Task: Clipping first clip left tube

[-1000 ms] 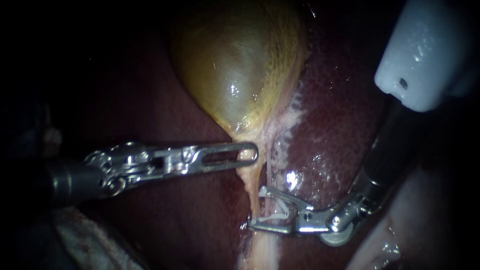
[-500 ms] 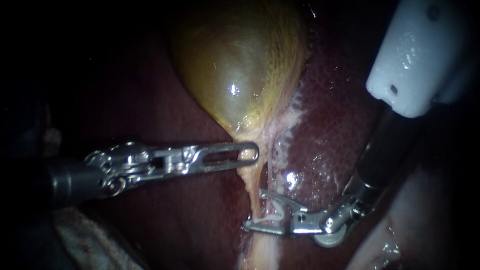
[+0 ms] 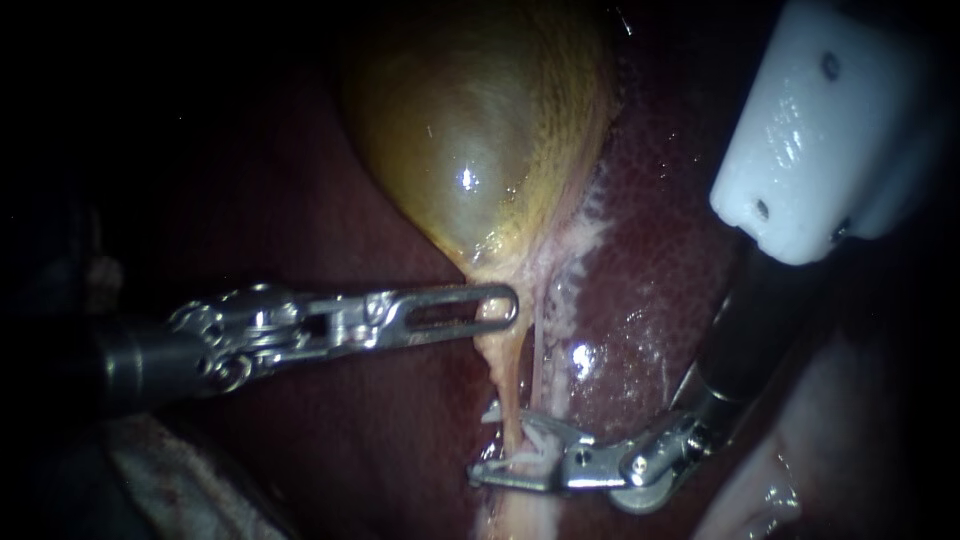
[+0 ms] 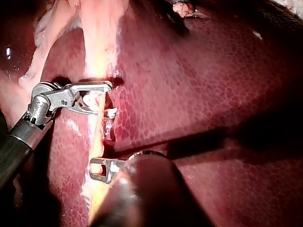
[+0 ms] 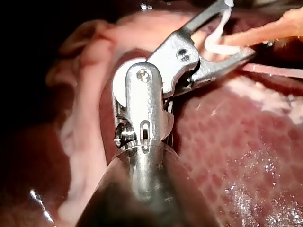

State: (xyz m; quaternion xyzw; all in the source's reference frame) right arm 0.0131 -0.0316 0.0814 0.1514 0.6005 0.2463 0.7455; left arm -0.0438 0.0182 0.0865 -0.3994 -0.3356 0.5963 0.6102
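Moved: endoscope shows your right instrument [image 3: 505, 450] slid further across left tube [image 3: 508, 385], jaws narrower, gripping clip [image 3: 538, 436] astride it. Left wrist: tube runs crosswise through those jaws. Right wrist: tube between clip legs, gap remaining; you likely close squarely next.

Backdrop: dark red liver [image 3: 660, 260], mottled and wet, glinting where the light strikes. Light pools centrally; the endoscope view's left edge and corners fall to black.
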